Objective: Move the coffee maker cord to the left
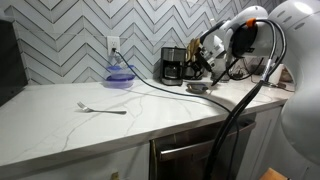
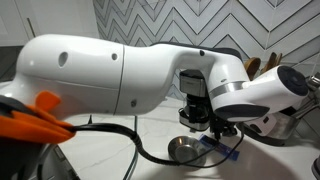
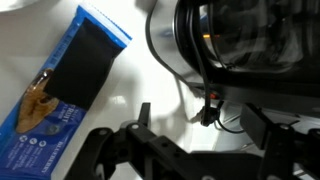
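The coffee maker (image 1: 172, 66), black and silver with a dark carafe, stands at the back of the white counter; it also shows in an exterior view (image 2: 196, 98) behind the arm and in the wrist view (image 3: 240, 40). The coffee maker cord (image 1: 150, 88) is thin and black and shows close by the machine. In the wrist view a stretch of the cord (image 3: 232, 127) curves just below the machine, between my fingers. My gripper (image 3: 205, 125) is open, low over the counter beside the coffee maker, also seen in an exterior view (image 1: 205, 62).
A blue snack packet (image 3: 60, 85) lies near the gripper. A small steel bowl (image 1: 198, 88) sits in front of the machine. A blue bowl (image 1: 120, 74) stands under the outlet and a fork (image 1: 100, 108) lies mid-counter. A thick black cable (image 1: 235, 120) hangs from the arm.
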Motion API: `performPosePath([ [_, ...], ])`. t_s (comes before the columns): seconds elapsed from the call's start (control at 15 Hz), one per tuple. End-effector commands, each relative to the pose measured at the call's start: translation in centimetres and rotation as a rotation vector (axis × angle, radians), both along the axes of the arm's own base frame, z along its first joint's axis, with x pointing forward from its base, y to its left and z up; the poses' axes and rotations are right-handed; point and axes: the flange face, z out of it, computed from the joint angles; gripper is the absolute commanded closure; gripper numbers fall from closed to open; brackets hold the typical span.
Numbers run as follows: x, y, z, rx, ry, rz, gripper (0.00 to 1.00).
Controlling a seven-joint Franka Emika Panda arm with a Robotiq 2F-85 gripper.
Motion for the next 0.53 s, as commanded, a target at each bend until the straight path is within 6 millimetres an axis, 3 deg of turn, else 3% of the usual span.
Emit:
performPosePath([
  [0.0, 1.0, -0.5, -1.3, 0.046, -0.028, -0.065, 0.41],
  [0.13, 1.3, -0.4, -1.7, 0.07, -0.039, -0.083, 0.56],
  [0.47, 2.0, 0.2, -2.3, 0.107, -0.051, -0.094, 0.78],
])
